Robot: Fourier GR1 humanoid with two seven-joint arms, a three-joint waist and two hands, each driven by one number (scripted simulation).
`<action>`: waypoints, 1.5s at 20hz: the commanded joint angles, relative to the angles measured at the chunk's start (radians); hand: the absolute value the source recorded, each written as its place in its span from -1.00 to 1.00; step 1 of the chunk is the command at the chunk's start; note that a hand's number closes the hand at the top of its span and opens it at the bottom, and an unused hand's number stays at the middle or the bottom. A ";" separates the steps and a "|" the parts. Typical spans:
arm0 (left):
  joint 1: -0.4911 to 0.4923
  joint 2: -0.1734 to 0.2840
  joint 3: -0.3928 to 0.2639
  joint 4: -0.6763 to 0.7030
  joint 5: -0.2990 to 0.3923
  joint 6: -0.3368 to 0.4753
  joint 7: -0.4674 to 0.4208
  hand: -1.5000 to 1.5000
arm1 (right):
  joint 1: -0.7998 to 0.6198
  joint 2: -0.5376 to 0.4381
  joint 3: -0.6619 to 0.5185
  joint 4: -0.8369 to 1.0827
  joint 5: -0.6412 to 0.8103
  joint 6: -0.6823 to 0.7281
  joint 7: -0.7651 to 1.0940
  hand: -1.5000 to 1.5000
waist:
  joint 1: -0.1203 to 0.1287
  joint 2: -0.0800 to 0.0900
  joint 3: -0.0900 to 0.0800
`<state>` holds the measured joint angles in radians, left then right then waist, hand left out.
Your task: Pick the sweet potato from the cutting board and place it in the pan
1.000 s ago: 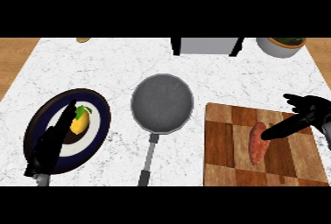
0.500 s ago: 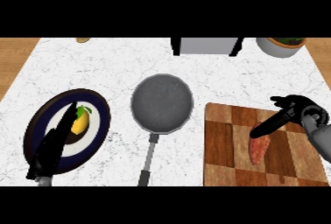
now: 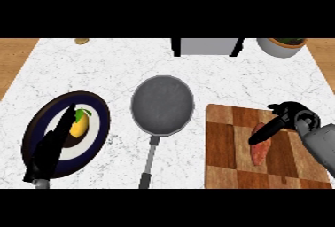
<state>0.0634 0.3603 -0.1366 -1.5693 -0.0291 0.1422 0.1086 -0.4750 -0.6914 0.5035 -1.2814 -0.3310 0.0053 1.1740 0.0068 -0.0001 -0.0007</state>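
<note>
Nearest the lower edge, the left hand (image 3: 51, 153) lies flat with straight fingers over the dark plate (image 3: 36, 128), resting and taking no part; a yellow fruit with a green tip (image 3: 79, 124) sits on that plate beside the fingers. On the other side, the right hand (image 3: 282, 120) comes in over the wooden cutting board (image 3: 229, 146), its grey forearm along the board's right edge and its fingers reaching down and to the left toward the sweet potato (image 3: 259, 148). The fingers look stretched out rather than curled, their tips at or just over the upper end of the sweet potato; whether they touch it cannot be told. The sweet potato lies lengthwise on the board, not yet lifted. The main risk, as I judge it, is that the fingers close only on the narrow upper tip, so the long root could pivot or slip out when raised; a push from straight fingers could also roll it toward the board's edge. Beyond the board's left side the grey pan (image 3: 162, 104) sits on the white counter (image 3: 118, 66), handle pointing toward the robot, well apart from the sweet potato, so the carry must clear the pan's rim. At the far edge stand a grey box (image 3: 206, 45) and a potted plant (image 3: 282, 46).
</note>
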 commanded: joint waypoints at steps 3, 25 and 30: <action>-0.050 -0.011 0.019 0.026 -0.030 0.003 0.018 0.00 | -0.002 0.080 0.016 0.058 0.044 -0.016 0.116 -1.00 | -0.002 0.001 0.000; -0.051 -0.038 0.073 0.023 -0.045 -0.058 0.037 0.00 | 0.065 0.225 -0.066 0.150 0.179 -0.079 -0.020 1.00 | -0.005 0.001 0.000; -0.006 -0.042 0.073 -0.018 -0.049 -0.072 0.015 0.00 | 0.084 0.240 -0.113 0.151 0.200 -0.095 -0.049 1.00 | 0.000 0.000 0.001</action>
<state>0.0569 0.3172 -0.0675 -1.5724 -0.0711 0.0814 0.1252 -0.3829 -0.5208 0.4085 -1.1813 -0.1391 -0.0581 1.0778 -0.0034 -0.0127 -0.0185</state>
